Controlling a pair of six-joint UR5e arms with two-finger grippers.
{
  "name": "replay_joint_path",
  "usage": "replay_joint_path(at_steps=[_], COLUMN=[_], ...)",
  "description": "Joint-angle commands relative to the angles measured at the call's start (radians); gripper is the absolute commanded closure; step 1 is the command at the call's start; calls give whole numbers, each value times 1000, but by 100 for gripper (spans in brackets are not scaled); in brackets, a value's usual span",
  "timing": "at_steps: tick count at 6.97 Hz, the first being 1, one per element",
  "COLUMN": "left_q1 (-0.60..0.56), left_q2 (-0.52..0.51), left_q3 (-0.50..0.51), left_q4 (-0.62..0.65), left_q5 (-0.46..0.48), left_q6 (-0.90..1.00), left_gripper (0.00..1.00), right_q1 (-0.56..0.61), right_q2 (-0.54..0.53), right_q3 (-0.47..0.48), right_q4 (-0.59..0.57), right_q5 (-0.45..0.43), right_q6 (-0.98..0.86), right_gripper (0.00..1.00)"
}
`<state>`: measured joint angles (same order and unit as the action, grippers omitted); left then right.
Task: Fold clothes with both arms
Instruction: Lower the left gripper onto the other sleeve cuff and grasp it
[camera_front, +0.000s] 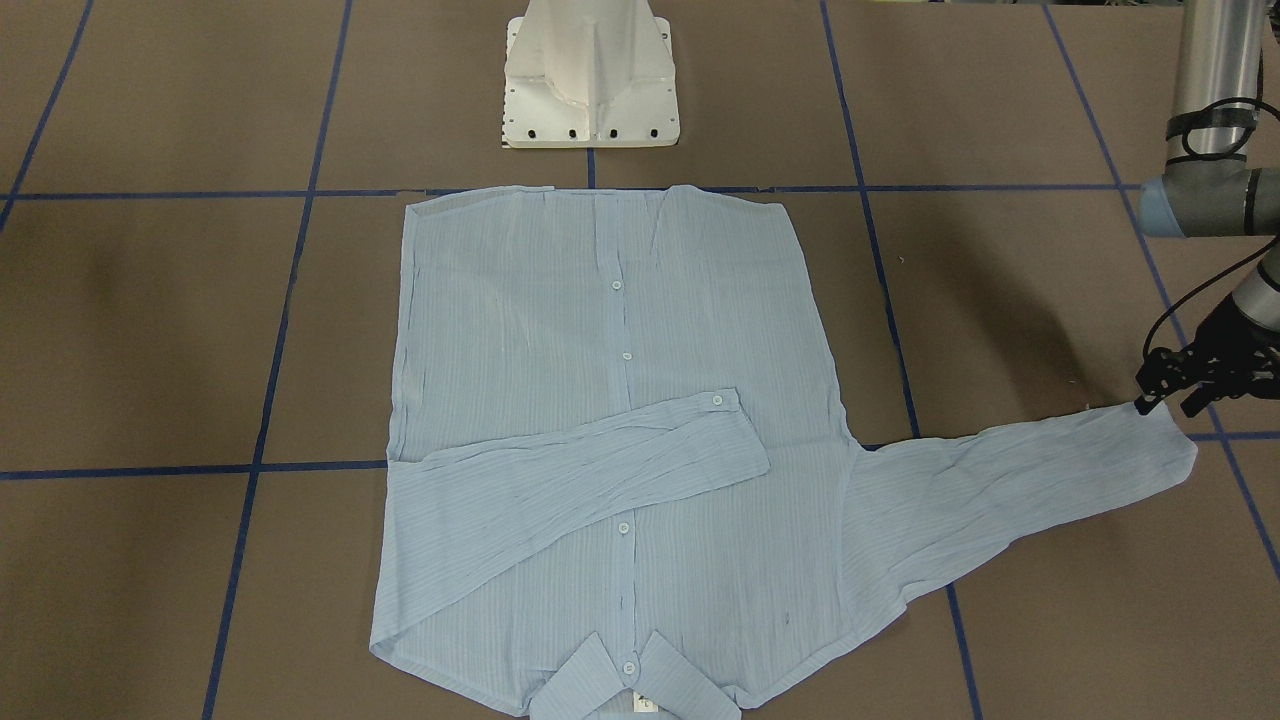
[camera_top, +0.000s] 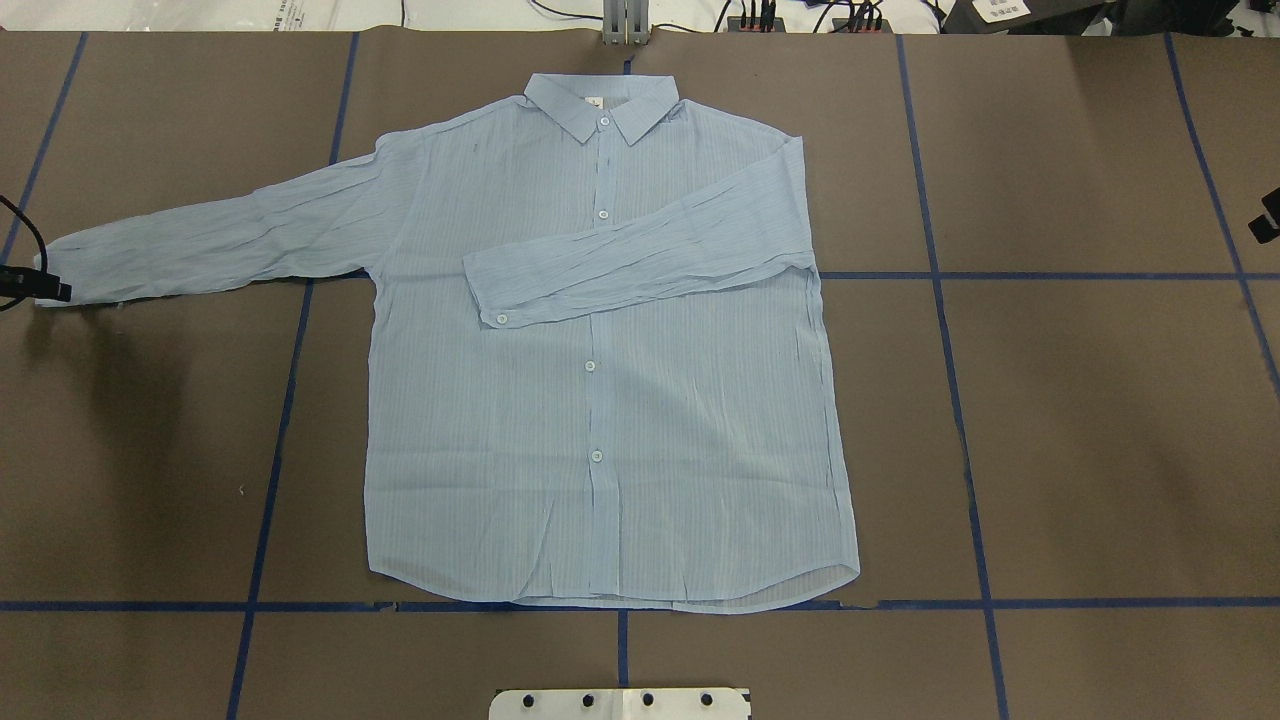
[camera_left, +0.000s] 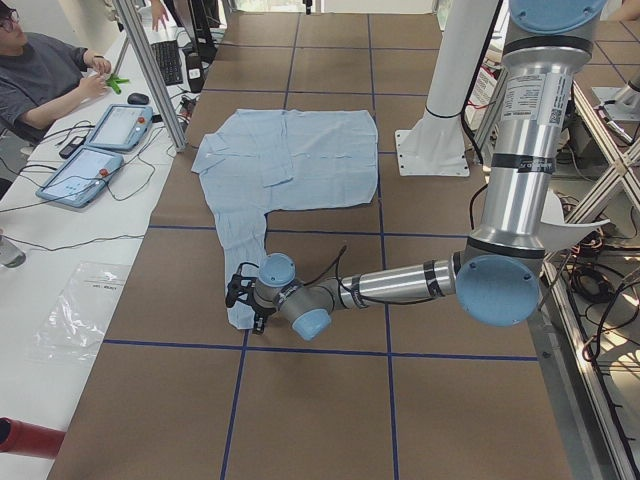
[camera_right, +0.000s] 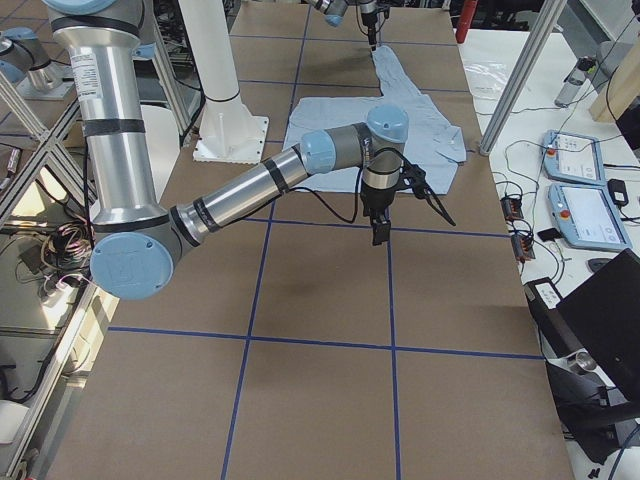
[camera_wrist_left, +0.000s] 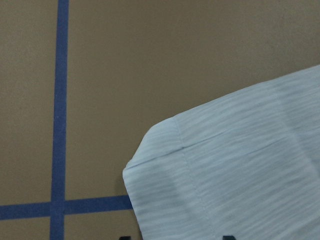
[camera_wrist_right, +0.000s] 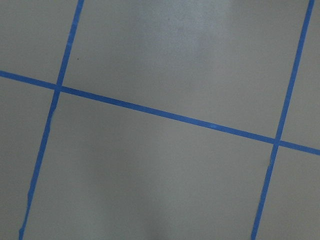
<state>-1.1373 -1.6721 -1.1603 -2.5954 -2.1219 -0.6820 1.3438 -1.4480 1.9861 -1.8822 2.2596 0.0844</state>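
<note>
One thin light-blue long-sleeved button-up shirt lies flat, buttons up, on the brown table marked with blue tape lines. One sleeve is folded across the chest; the other sleeve stretches out sideways. The black two-finger left gripper sits at that sleeve's cuff, jaws spread and gripping nothing. The right gripper hangs over the table, well apart from the shirt; its jaws are wide open.
</note>
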Motion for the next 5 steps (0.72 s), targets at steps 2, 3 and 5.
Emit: replay_joint_path(at_steps=[2, 3, 5], left_q1=[4, 5, 5], left_q2=[0, 0, 0], left_q3=[2, 7, 8], left_q4=[0, 0, 0], left_q5=[0, 0, 0], left_q6=[-2, -1, -1], left_gripper=[57, 62, 71], right_q1=[0, 0, 0], right_q2=[0, 0, 0], right_q3=[-1, -1, -1], right_q4=[0, 0, 0], right_q5=[0, 0, 0], right_q6=[0, 0, 0], right_gripper=[0, 0, 0])
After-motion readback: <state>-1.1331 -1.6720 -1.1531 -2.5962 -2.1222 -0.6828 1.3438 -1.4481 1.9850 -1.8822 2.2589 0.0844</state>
